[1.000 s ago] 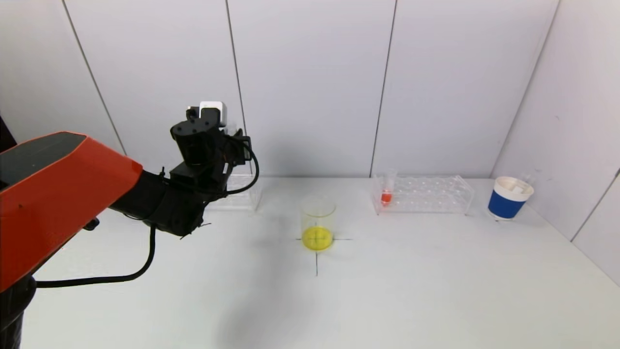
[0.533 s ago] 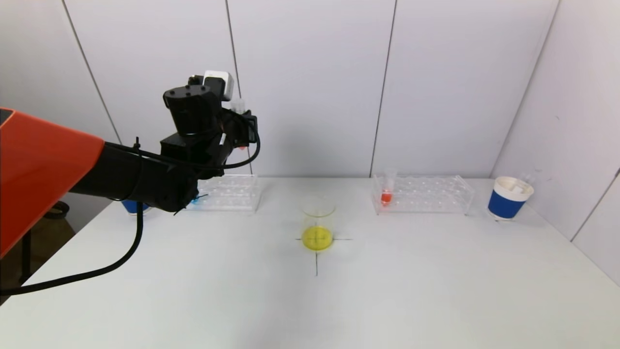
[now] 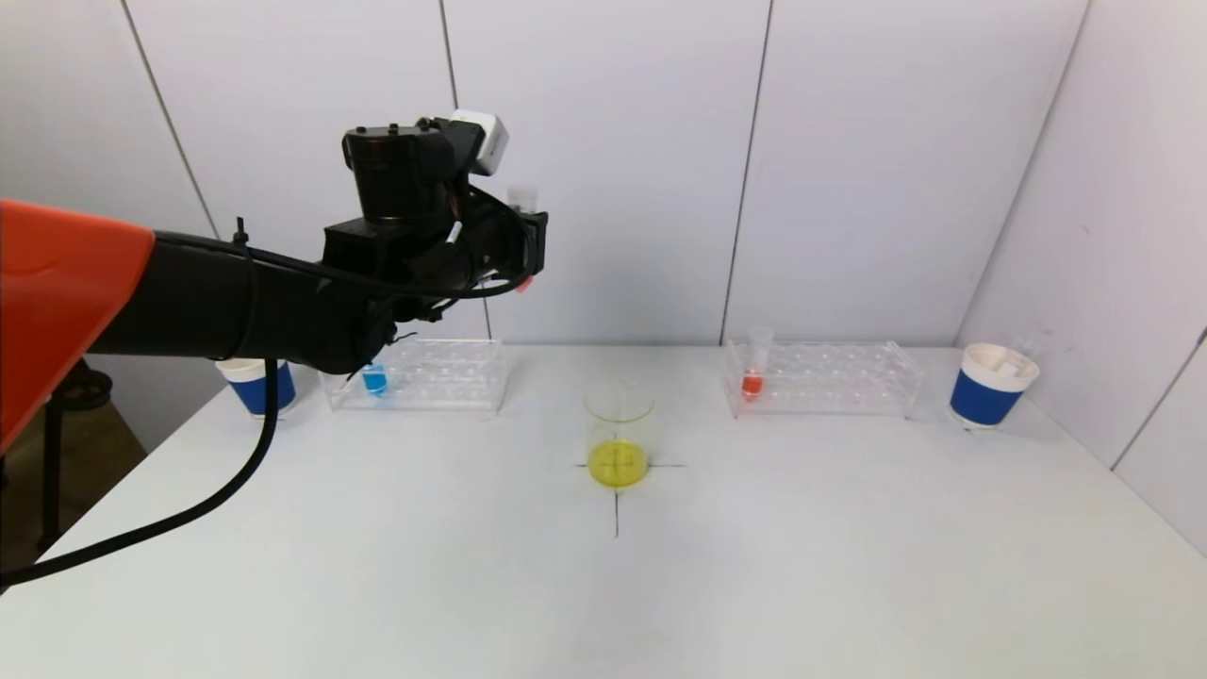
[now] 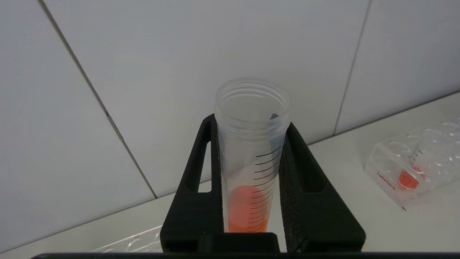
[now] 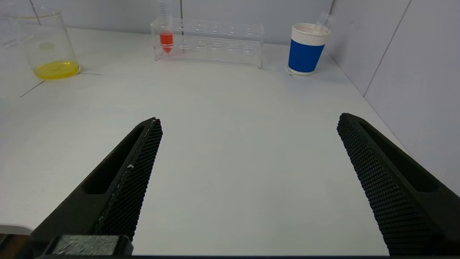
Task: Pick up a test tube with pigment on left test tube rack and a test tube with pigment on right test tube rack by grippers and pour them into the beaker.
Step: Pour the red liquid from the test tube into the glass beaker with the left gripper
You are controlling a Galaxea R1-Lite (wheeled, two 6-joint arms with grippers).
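Note:
My left gripper [image 3: 524,238] is shut on a clear test tube [image 4: 251,154] with orange pigment at its bottom, held upright high above the table, up and to the left of the beaker [image 3: 619,434]. The beaker holds yellow liquid and stands on a black cross mark. A tube with blue pigment [image 3: 374,379] stands in the left test tube rack [image 3: 443,375]. In the right test tube rack [image 3: 830,379] stands a tube with red pigment [image 3: 752,377]. My right gripper [image 5: 249,119] is open over bare table, far from that rack [image 5: 215,43], and does not show in the head view.
One blue paper cup [image 3: 255,385] stands left of the left rack, another blue paper cup [image 3: 990,387] right of the right rack near the side wall. Walls close the table at the back and right.
My left arm has risen from the left rack with the orange tube and swung right toward the beaker, uncovering the rack, the blue tube and the left cup.

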